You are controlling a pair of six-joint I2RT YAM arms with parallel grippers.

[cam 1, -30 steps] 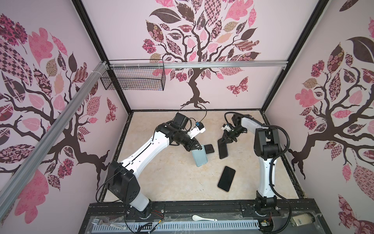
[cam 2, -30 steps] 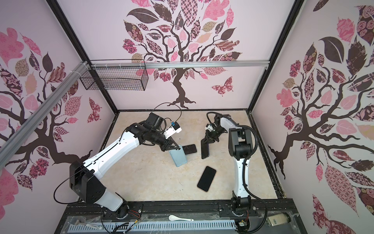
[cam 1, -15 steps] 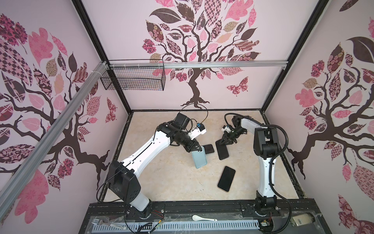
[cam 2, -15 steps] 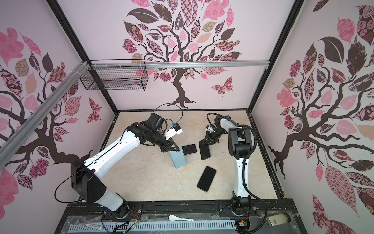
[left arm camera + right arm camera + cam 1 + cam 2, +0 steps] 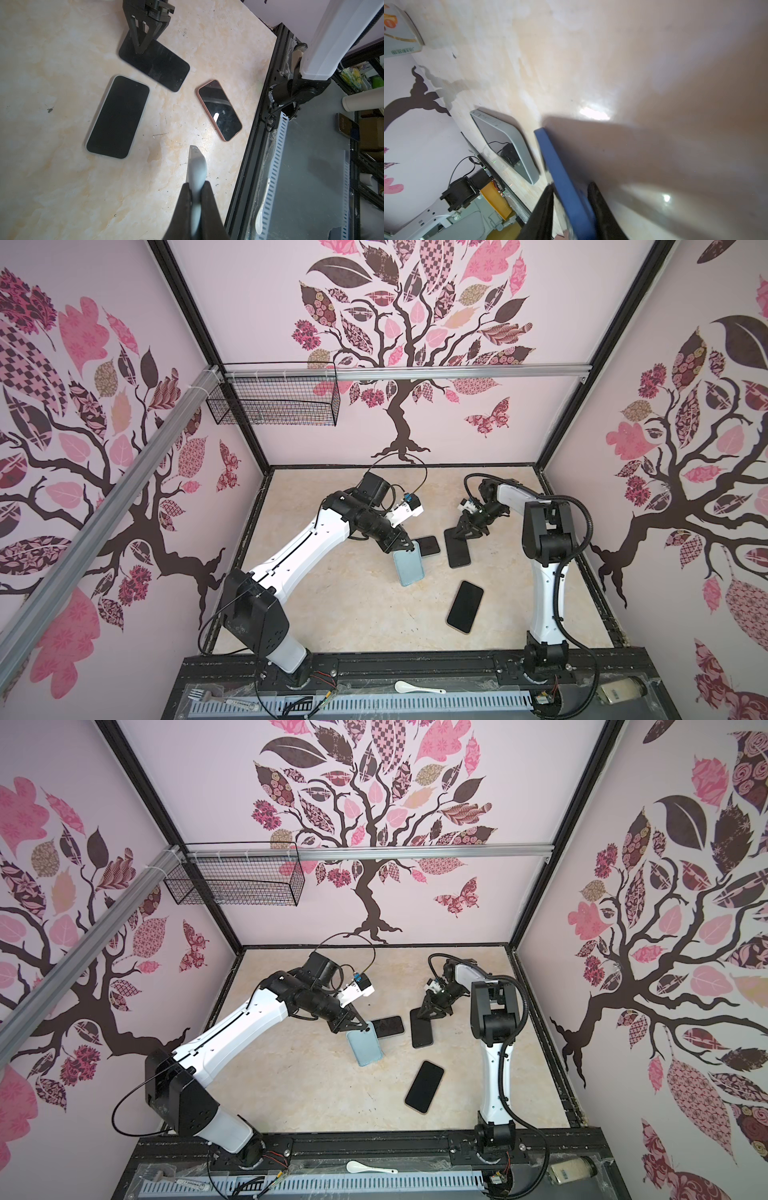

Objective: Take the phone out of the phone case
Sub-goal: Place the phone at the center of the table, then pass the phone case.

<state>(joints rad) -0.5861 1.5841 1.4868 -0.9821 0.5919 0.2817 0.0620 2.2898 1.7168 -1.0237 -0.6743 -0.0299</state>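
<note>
Above the table [image 5: 332, 614], pinches the light-blue phone case [image 5: 409, 568] by one end in the tightly closed left gripper [image 5: 400, 546]. Just beside, straddles the flat-lying dark phone [image 5: 459, 553] with the right gripper [image 5: 464, 534], loosely parted.

Dark phone [image 5: 458, 552] lowered from tilted to flat on table [image 5: 332, 614]; right fingers [image 5: 603, 212] spread wider (phone edge between them).

Three phones around one case, mid-table
The phone case [image 5: 409, 568] hangs over the table [image 5: 332, 614]; the back phone [image 5: 428, 546] lies just behind it, the right phone [image 5: 458, 553] beside that, the front phone [image 5: 465, 606] nearer the robot, well apart
</note>
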